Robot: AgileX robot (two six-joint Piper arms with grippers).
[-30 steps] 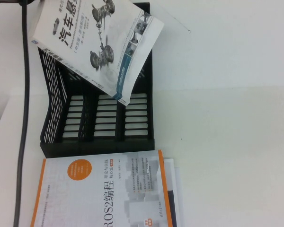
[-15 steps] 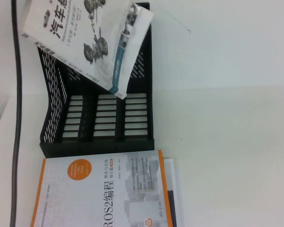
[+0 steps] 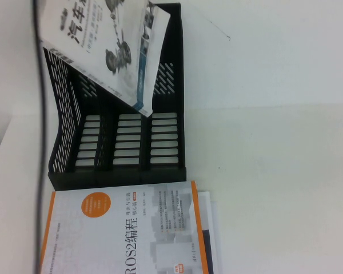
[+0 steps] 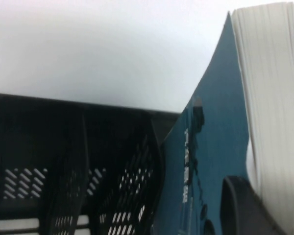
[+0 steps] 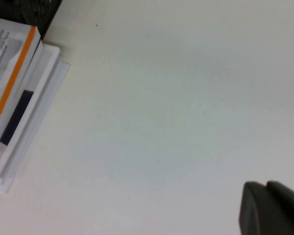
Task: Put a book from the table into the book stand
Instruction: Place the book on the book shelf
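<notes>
The book [image 3: 111, 45], white with grey suspension drawings and a teal strip, hangs tilted above the black book stand [image 3: 120, 177]. Its lower corner dips into the stand's back part, near the divider between the middle and right slots. In the left wrist view my left gripper [image 4: 252, 200] is shut on the book [image 4: 215, 161]: one black finger [image 4: 237, 205] presses on the teal cover beside the white page edges, and the stand [image 4: 63, 147] lies below. The high view does not show this gripper. My right gripper [image 5: 267, 198] hovers shut over the bare white table [image 5: 161, 107].
The orange-edged ROS2 book [image 3: 126, 240] lies on other white books just in front of the stand; the right wrist view also shows this ROS2 book [image 5: 10, 63]. A black cable [image 3: 43, 85] hangs down along the stand's left side. Bare table [image 3: 274, 142] spreads to the right.
The held book has turned steeper, its right edge swinging leftward while its lower corner stays over the stand. The black cable has shifted to the right.
</notes>
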